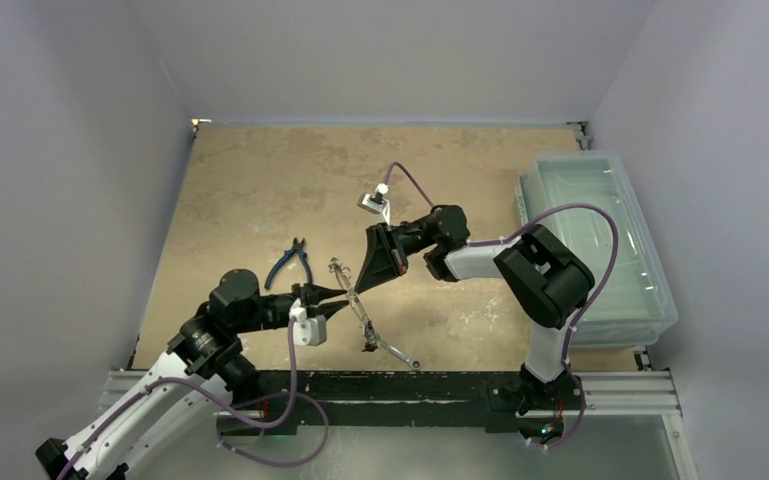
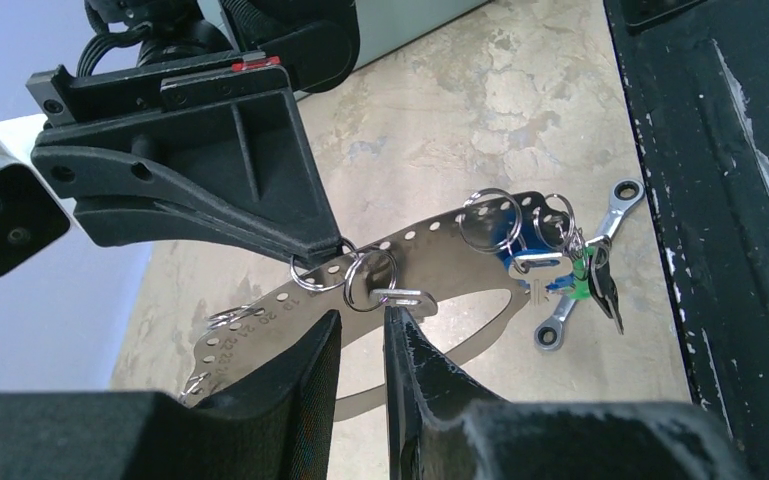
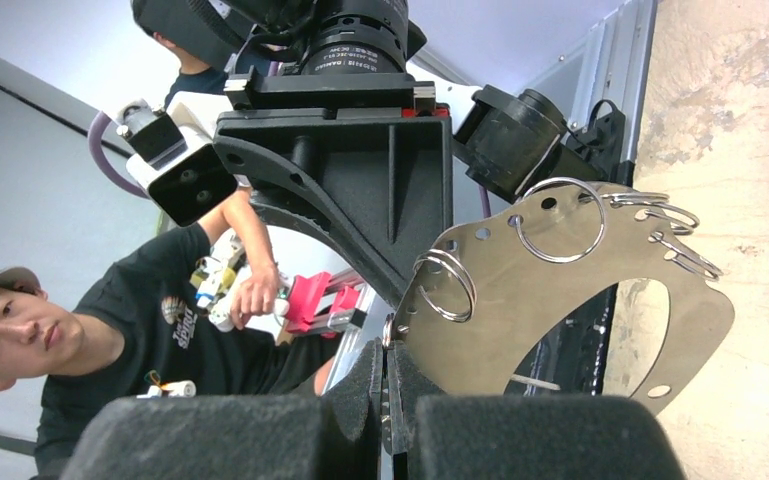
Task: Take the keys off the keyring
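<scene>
With the right gripper [image 3: 388, 385] clenched on the edge of the raised keyring [image 2: 450, 262], the left gripper [image 2: 362, 335] held narrowly parted, empty jaws just under one silver key [image 2: 410, 298], the other keys [image 2: 545, 270] hanging farther along.

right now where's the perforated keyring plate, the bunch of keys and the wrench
keyring plate [image 3: 505, 300], right wrist view, flat face between two split rings
bunch of keys [image 2: 538, 263], left wrist view, silver key's head
wrench [image 2: 612, 215], left wrist view, shaft below the upper ring end
</scene>
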You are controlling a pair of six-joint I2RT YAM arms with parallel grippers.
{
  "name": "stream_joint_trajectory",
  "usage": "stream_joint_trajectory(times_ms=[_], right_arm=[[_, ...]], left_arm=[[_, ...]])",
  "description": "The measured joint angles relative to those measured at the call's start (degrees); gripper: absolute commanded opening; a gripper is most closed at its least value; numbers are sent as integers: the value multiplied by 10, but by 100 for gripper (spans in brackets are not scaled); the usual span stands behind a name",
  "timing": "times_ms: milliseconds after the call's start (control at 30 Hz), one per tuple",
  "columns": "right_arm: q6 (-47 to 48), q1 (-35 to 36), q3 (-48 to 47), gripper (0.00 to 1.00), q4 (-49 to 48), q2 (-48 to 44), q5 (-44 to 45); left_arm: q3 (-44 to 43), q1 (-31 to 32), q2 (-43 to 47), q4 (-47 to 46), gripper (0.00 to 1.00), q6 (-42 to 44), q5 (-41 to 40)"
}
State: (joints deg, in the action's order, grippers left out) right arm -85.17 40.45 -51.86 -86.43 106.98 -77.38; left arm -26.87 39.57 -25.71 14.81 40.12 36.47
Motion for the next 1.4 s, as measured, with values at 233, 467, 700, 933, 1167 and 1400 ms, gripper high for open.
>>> stream_joint_trajectory(times_ms=[233, 467, 700, 933, 1167, 1400], right_arm=[[22, 0, 0, 0, 0, -5, 3], [35, 0, 0, 0, -1, -12, 3], [49, 0, 0, 0, -1, -12, 3], [102, 0, 8, 0, 2, -37, 9], [129, 0, 8, 0, 7, -48, 14], [139, 0, 8, 0, 13, -48, 14]], left_arm=[[1, 0, -19, -33, 22, -38, -13], [1, 0, -20, -45, 23, -51, -13], [1, 0, -21, -45, 23, -65, -13], [1, 0, -21, -49, 23, -85, -13], [-1, 0, -21, -50, 23, -106, -16], [-10, 0, -26, -54, 24, -120, -29]])
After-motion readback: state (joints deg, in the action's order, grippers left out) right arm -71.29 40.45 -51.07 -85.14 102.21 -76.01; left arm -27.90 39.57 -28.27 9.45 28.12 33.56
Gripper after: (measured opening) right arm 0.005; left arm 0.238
